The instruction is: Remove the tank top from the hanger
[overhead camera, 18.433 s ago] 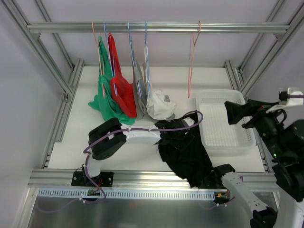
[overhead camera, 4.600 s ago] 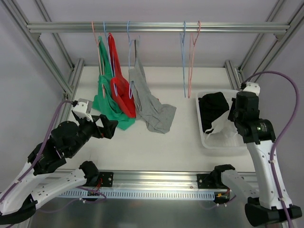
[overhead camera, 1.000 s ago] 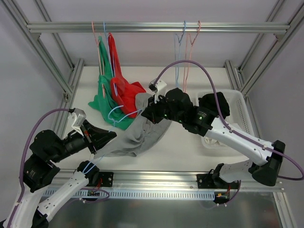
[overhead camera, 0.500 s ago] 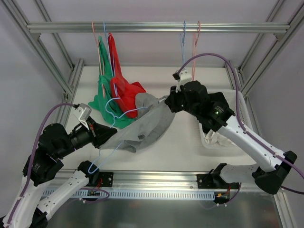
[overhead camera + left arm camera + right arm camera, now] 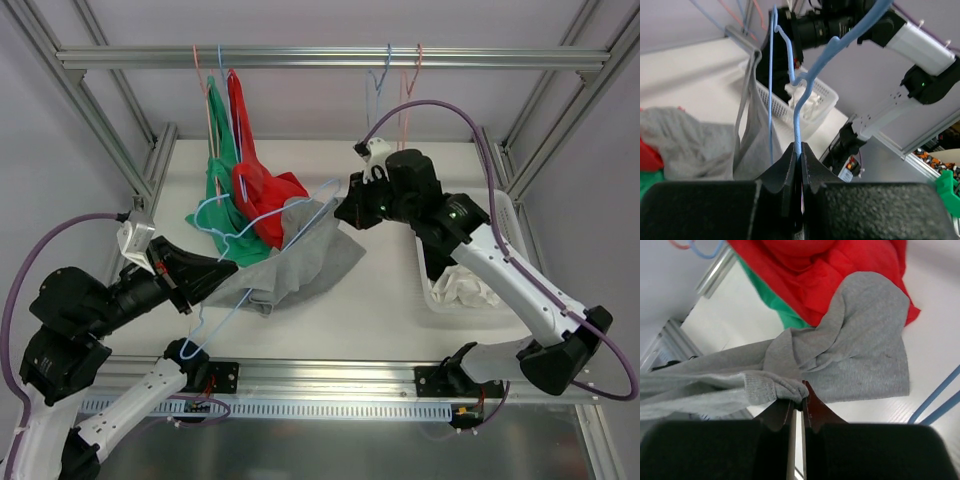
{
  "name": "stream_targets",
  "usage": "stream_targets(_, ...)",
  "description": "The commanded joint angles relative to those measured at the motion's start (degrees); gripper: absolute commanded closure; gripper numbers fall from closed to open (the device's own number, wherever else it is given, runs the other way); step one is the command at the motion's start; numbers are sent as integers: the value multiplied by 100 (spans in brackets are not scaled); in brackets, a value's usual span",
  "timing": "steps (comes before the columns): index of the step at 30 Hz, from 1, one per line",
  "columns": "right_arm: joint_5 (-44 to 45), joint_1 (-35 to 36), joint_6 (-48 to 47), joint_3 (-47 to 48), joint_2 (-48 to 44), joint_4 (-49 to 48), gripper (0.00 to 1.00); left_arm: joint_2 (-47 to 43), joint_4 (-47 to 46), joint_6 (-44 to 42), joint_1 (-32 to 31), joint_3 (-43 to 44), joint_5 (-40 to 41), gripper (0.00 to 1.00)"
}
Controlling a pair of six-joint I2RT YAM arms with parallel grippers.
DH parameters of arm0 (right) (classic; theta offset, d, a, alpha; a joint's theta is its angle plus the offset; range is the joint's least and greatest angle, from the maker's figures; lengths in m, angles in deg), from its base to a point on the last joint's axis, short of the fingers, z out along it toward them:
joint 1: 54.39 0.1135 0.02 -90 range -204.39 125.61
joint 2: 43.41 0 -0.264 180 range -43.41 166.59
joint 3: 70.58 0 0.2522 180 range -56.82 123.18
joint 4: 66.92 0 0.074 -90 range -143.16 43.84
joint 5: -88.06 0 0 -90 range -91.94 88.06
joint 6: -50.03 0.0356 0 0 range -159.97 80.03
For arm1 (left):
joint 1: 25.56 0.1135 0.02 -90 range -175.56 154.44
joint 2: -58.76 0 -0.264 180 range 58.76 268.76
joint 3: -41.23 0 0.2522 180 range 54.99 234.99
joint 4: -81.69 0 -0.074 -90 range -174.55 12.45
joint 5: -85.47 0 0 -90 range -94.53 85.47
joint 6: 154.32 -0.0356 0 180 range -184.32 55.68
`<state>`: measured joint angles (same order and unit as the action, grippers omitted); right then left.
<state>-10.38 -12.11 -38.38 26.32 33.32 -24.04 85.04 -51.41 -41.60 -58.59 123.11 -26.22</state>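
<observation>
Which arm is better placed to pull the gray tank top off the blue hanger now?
Right: the right gripper pinches the gray tank top, while the left gripper clamps the blue hanger.

tank top [image 5: 865,340]: grey knit, pulled out long between the two hands, its body sagging below them
grip on cloth: a bunched edge pinched tight in the right hand [image 5: 799,401]
hanger [image 5: 798,120]: thin light-blue wire, tilted, clamped in the left hand [image 5: 800,150], body pointing away from it
strap: a narrow grey strip rising just beside the wire, beyond the left hand
</observation>
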Motion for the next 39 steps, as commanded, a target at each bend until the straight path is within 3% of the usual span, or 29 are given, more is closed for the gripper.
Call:
stream_targets(1,-850,-36,-106,-15,-921,-108,100,307,-1736,276,-36,-122,-414,100)
stream_targets(5,-1141,-9,-53,-771,-2019,-214,100,893,-4574,935,-36,-764,-642,100)
stream_targets(6,-1263,-18,-70,-1016,-2256,-197,100,1018,-5720,1119,-88,-843,-661,100)
stream_targets(10,-1633,-10,-106,-1020,-3250,380,100,1650,-7502,875,-484,-1038,-20,100)
stream_targets(13,-1485,-9,-343,-564,-3585,1109,100,2449,-7980,515,-721,-704,252,100)
stream_targets(17,-1194,-9,-475,-289,-3490,1640,100,2812,-8358,102,-757,-737,1016,100)
stream_targets(23,-1362,166,-308,-850,-2963,1158,100,2848,-8913,-548,-748,-1492,1141,100)
stream_targets(29,-361,895,-194,-1536,-1636,744,100,3040,-10775,-567,-748,-2452,1053,100)
stream_targets(30,154,939,-176,-1754,-1539,744,100,3058,-10881,-567,-748,-2513,1062,100)
stream_targets(33,1283,922,228,-2282,-1853,717,100,2892,-10454,-733,-766,-2540,1106,100)
stream_targets(39,1109,957,307,-2477,-2118,735,100,2278,-9680,-1218,-845,-2961,2009,100)
